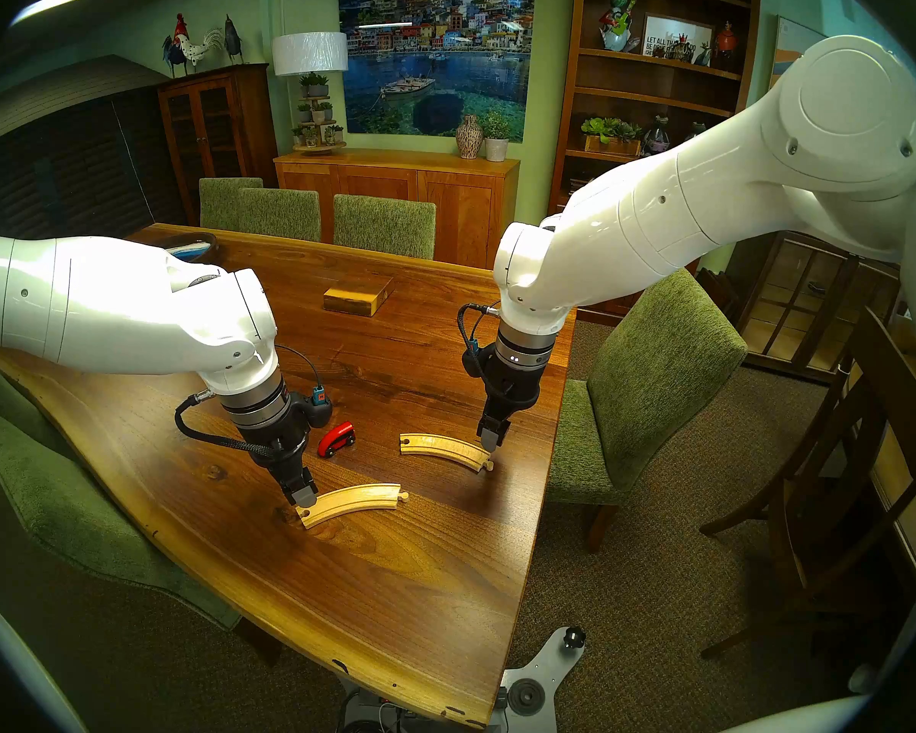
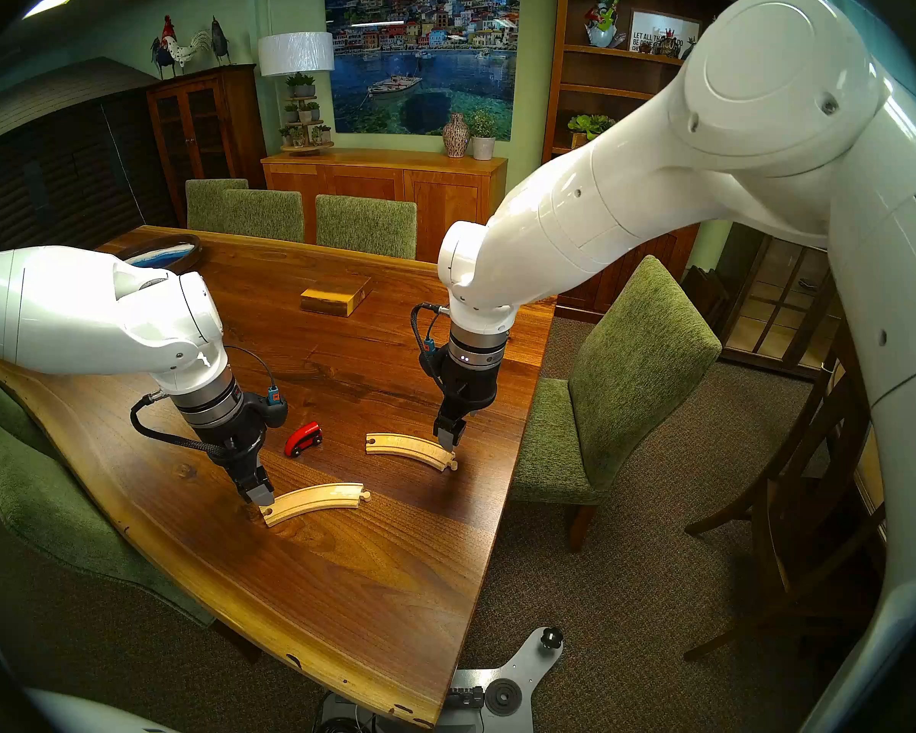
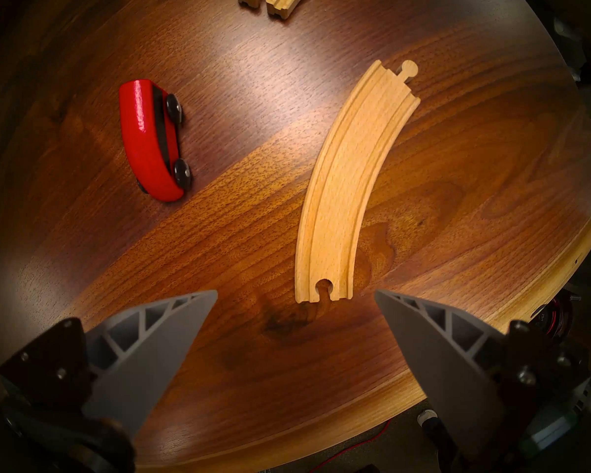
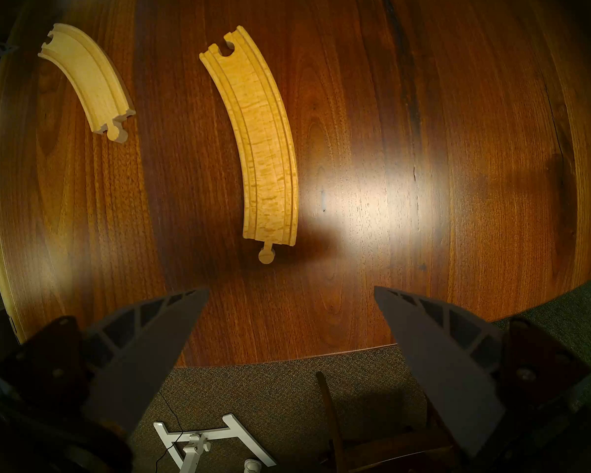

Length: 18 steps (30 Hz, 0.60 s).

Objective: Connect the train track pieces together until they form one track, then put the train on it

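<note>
Two robot grippers hang open above separate wooden track pieces on a table.

The left gripper [image 3: 296, 293], holding nothing, hovers at the hole end of the near track piece [image 1: 353, 501]. The right gripper [image 4: 291, 291], also empty, hovers by the peg end of the far track piece [image 1: 445, 448]. The red train [image 1: 337, 439] stands between them on the table [image 1: 392, 599].

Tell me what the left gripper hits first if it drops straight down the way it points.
Probably bare table. The left gripper hangs with open jaws just past the hole end of the near track piece, so it may clip that end; depth is unclear.
</note>
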Tool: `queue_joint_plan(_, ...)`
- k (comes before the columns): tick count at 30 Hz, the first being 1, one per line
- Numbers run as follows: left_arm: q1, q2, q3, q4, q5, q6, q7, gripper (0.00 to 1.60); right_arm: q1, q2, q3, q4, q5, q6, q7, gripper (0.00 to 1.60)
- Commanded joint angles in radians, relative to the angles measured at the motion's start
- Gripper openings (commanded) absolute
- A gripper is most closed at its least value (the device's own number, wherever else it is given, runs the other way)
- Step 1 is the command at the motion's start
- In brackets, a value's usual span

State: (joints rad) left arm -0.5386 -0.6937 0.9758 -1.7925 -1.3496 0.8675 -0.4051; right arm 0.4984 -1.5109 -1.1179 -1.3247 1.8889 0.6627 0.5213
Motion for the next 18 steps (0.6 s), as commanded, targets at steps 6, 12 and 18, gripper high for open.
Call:
queue_joint_plan(6,-0.024,0.038,-0.011,-0.038,0.028,-0.053,0.03,1.6,0.024,0.004,0.005,0.009,-0.001,0.002,0.0,1.6)
queue_joint_plan(12,-0.015,0.039,-0.016,-0.046,0.031,-0.065,0.039,1.6,0.024,0.004,0.005,0.009,-0.002,0.002,0.0,1.6)
queue_joint_plan(18,0.009,0.02,-0.017,-0.041,0.043,-0.088,0.031,1.6,0.024,0.004,0.005,0.009,-0.002,0.002,0.0,1.6)
